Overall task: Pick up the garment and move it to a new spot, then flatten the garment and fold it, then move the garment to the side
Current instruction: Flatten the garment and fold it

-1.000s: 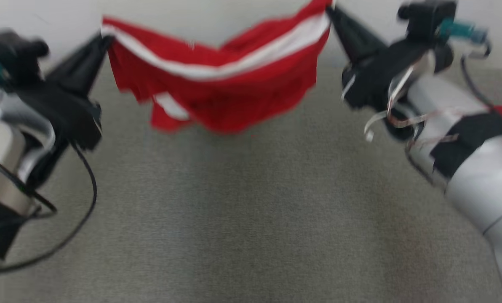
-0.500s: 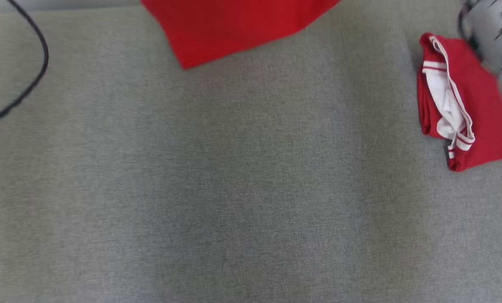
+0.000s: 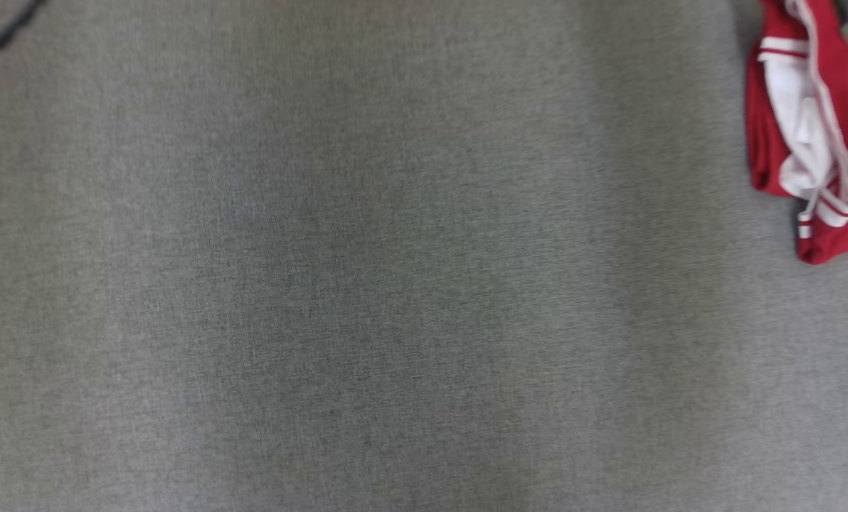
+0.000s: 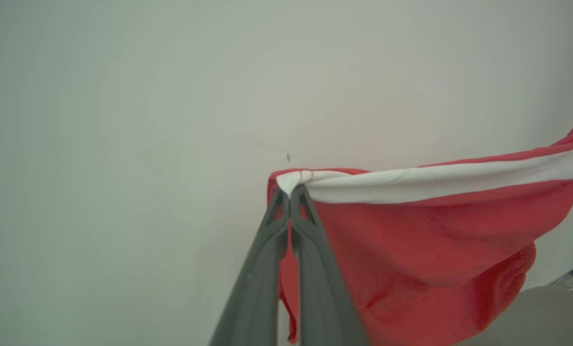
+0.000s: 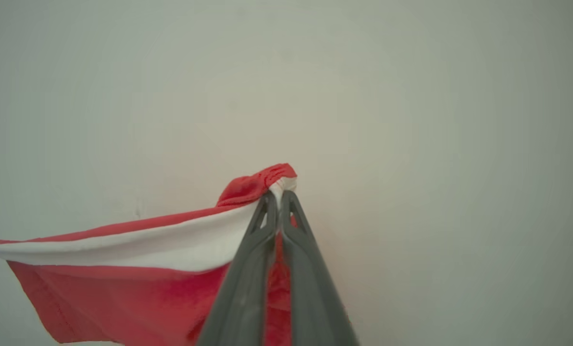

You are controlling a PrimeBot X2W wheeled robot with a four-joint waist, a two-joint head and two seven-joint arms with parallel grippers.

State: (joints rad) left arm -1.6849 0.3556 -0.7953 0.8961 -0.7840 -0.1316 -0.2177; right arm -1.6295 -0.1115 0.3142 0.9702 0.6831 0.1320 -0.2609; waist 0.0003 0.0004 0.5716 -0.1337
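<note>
The garment (image 4: 426, 230) is red with a white band along its top edge. It hangs stretched in the air between my two grippers, in front of a pale wall. In the left wrist view my left gripper (image 4: 290, 190) is shut on one white-banded corner, and the cloth sags away to the right. In the right wrist view my right gripper (image 5: 278, 194) is shut on the other corner of the garment (image 5: 123, 283), with the band running off to the left.
The head view looks down on a grey cloth-covered table (image 3: 395, 284). A second red and white garment (image 3: 808, 135) lies folded at its upper right. A dark cable (image 3: 1, 35) crosses the upper left corner.
The head camera has tilted downward, so the hanging garment and both arms slid off the top of its picture. The folded garment came in at the right.
</note>
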